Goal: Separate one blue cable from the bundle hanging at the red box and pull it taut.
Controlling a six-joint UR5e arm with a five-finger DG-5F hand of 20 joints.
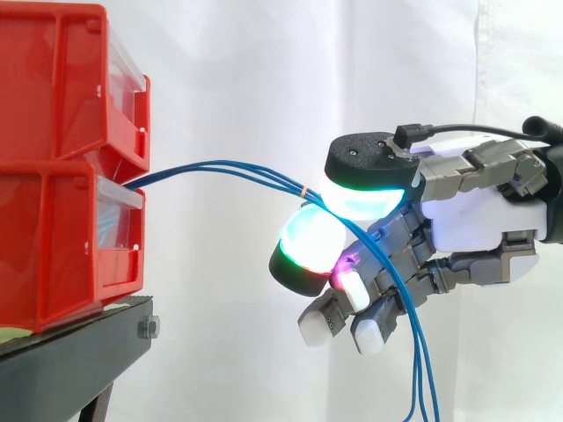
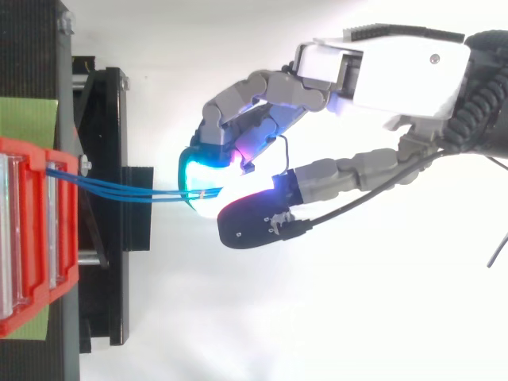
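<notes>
Hand in side view pinches blue cables between two glowing pads, right of red box; strands bow, tails hang down. Top view: strands converge into the pinch. Likely grasp done; isolating one and tautening remain.

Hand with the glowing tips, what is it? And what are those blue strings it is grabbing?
It is a robot's hand, built with fingers and a thumb like yours. The glowing pads are its own fingertips. One picture is taken from the side, the other from above, looking down on the same scene. The strings are thin blue cables coming from the red bins, which are stacked on a black stand. The hand pinches the cables between two pads. Past the pinch they hang down loosely.
</notes>
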